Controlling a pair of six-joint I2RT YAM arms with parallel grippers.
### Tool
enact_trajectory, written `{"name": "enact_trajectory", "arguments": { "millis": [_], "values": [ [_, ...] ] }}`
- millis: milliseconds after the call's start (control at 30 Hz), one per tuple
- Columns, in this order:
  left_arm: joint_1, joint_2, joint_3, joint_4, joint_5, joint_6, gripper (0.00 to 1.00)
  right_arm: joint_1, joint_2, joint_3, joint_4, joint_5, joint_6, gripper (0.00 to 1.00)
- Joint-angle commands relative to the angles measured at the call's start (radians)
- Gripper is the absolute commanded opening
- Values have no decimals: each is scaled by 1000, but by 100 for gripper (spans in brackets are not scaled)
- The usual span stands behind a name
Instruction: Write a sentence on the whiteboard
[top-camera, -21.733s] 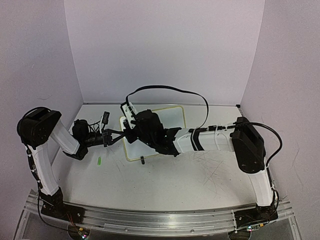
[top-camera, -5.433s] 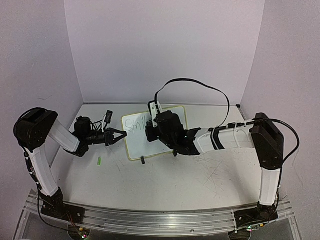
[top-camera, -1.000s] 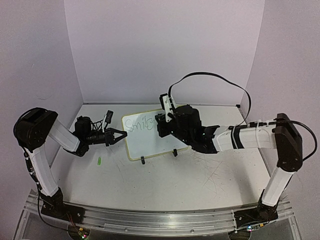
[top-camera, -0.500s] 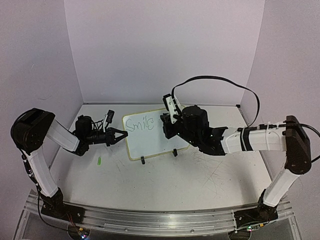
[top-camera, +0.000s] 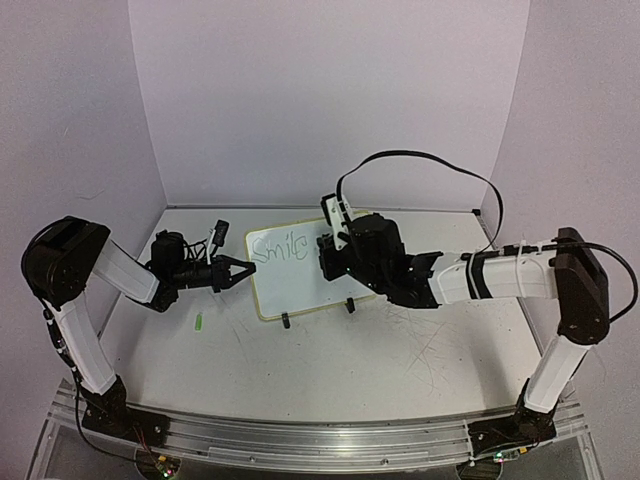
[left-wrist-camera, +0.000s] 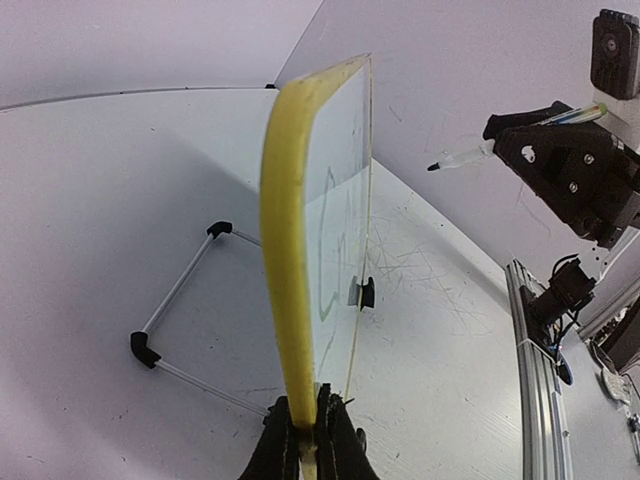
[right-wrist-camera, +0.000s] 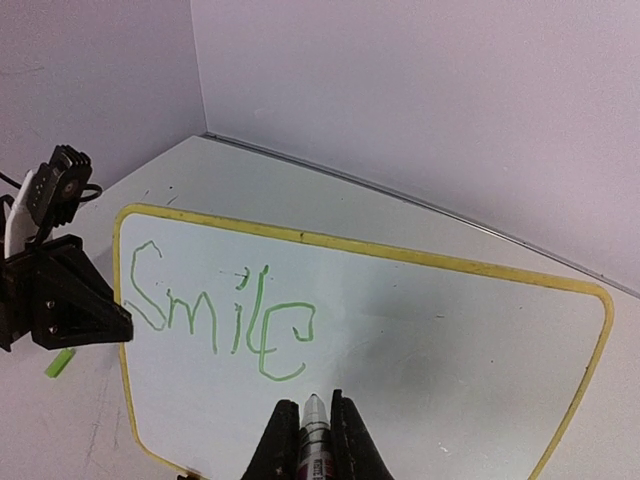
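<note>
The right gripper (right-wrist-camera: 309, 412), clamped on a marker (right-wrist-camera: 314, 430), faces the whiteboard (right-wrist-camera: 440, 340) at twelve o'clock, its green sentence (right-wrist-camera: 220, 310) ending at eleven; the left gripper (left-wrist-camera: 304, 415) pinches its edge.

Soft, even light fills all three views and tints the walls (top-camera: 330, 90) pale lilac. From above, the arms (top-camera: 480, 278) cast only faint, blurred shadows on the desk (top-camera: 330, 350). In the left wrist view the board (left-wrist-camera: 285, 250) bows with lens distortion, its near yellow edge is soft, and a grey shadow lies to its left. The right wrist view is crisp, and the writing (right-wrist-camera: 225, 312) reads clearly, without glare.
</note>
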Motion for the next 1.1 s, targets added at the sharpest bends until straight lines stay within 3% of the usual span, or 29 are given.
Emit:
{"name": "enact_trajectory", "arguments": {
  "millis": [0,333,1067],
  "values": [
    [-3,-3,11,-95,-98,84,0,24,27,49,-19,21,33,0],
    [-8,-10,14,-110,-102,94,0,50,64,73,-40,80,3,0],
    [-15,-5,20,-130,-104,112,0,-35,69,69,26,-6,52,0]
  ]
}}
